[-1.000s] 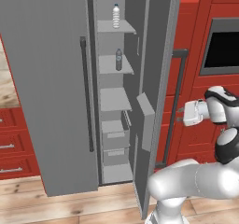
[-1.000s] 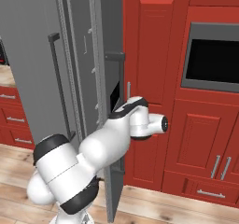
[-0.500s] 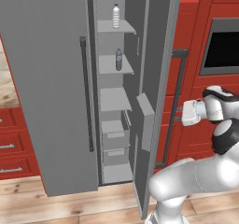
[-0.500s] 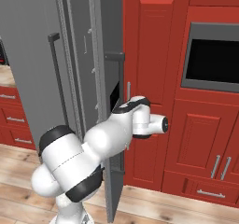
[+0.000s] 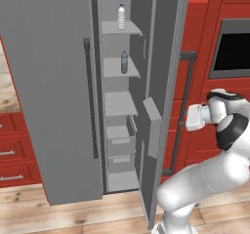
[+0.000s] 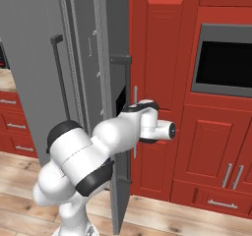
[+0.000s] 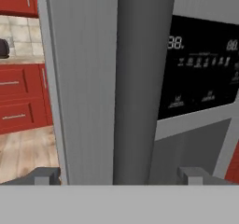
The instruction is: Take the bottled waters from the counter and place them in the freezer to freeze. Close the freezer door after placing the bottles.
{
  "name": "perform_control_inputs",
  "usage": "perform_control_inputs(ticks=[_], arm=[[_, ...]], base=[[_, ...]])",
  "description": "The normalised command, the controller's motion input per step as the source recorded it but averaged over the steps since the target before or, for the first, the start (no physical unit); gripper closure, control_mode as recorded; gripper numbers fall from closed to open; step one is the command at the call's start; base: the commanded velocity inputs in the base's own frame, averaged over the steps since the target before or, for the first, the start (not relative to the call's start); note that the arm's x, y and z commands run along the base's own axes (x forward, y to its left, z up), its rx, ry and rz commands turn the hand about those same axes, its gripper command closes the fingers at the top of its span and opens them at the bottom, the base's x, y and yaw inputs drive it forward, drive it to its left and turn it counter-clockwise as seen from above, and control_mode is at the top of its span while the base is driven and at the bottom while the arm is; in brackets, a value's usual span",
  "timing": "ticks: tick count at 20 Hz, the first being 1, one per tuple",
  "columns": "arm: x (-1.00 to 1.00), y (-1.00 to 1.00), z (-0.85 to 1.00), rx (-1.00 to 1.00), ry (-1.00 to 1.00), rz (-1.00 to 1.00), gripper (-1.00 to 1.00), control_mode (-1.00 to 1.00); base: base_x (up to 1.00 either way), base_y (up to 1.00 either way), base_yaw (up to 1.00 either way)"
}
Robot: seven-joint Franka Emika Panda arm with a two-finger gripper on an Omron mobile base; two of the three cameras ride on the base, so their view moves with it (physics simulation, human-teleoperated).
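Hand view: gripper (image 7: 119,174) spread wide astride the dark handle (image 7: 140,83) of the freezer door (image 7: 84,78), nothing grasped.

You see two bottled waters in the freezer (image 5: 117,145): one (image 5: 121,16) on the top shelf, one (image 5: 124,62) on the shelf below. The open door (image 5: 163,82) stands right of the shelves, with the oven (image 6: 224,60) further right.

Red cabinets (image 6: 162,82) with a built-in oven (image 6: 226,63) stand on a wooden floor (image 5: 63,216), drawers (image 5: 12,152) alongside.
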Motion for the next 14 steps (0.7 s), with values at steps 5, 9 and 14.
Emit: perform_control_inputs(ticks=[5,9,14], arm=[[0.14,0.02,-0.12,0.0,-0.03,0.04,-1.0,-1.0],[0.16,0.13,-0.08,0.0,0.0,0.08,-1.0,-1.0],[0.12,0.4,-0.01,0.0,0.0,0.12,-1.0,-1.0]], base=[[0.0,0.0,0.0],[0.0,0.0,0.0],[0.0,0.0,0.0]])
